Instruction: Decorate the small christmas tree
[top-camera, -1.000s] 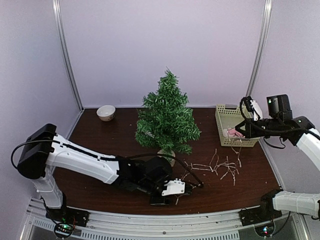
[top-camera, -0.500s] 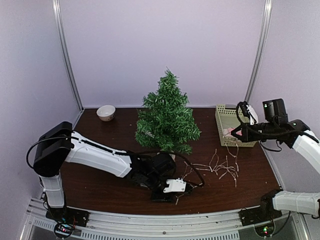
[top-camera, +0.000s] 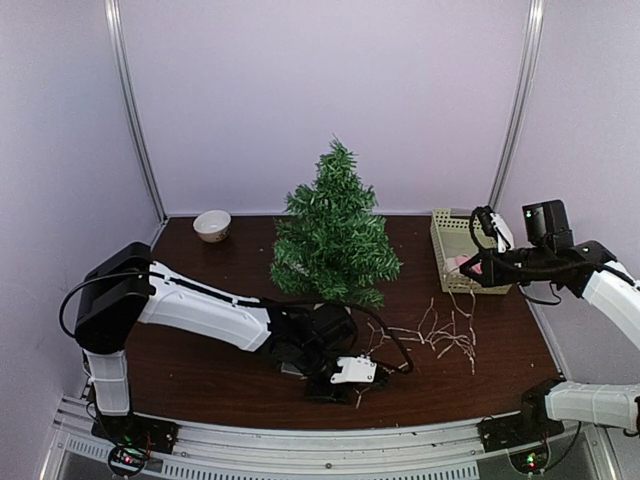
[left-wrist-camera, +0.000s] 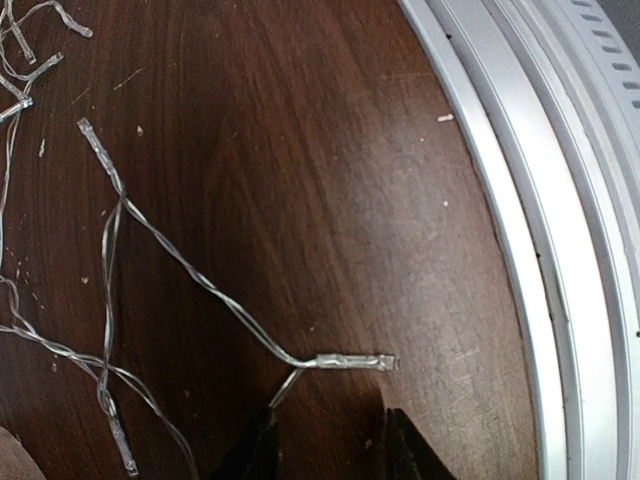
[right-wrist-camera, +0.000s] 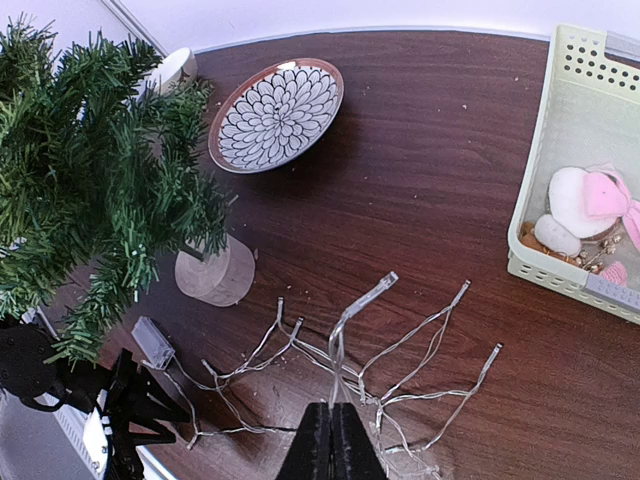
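Mid-table, toward the back: small christmas tree (top-camera: 335, 225), upright on its short beige base, dark green branches spreading wide over the wood.

In front of tree, low over dark wood table (top-camera: 200, 330) nr its front rail: L gripper (left-wrist-camera: 330, 432). Fingers (left-wrist-camera: 410, 455) spread, clear gap btwn them, not clamped on anything. Just ahead of the tips in the L wrist view: one thin strand of light string (top-camera: 445, 338), its bulb end flat on the wood, wire running in twd the gap's left side. Can't tell if wire touches that finger.

Off to the right, raised above table nr basket (top-camera: 445, 240): R gripper (right-wrist-camera: 332, 420). Tips pressed together, pinching a strand of the same light string; a loop lifted off the wood & running up into the tips. Rest of string sprawled on the table btwn tree base and basket, several bulb ends fanned out.

At string's left end, nr tree base & close to L arm: small grey box (right-wrist-camera: 152, 342), lying on the wood.

In basket: pink & white ornaments (right-wrist-camera: 585, 200), bunched at one end.

Beyond tree base in the R wrist view: flower-patterned dish (right-wrist-camera: 275, 115), apart from the string.
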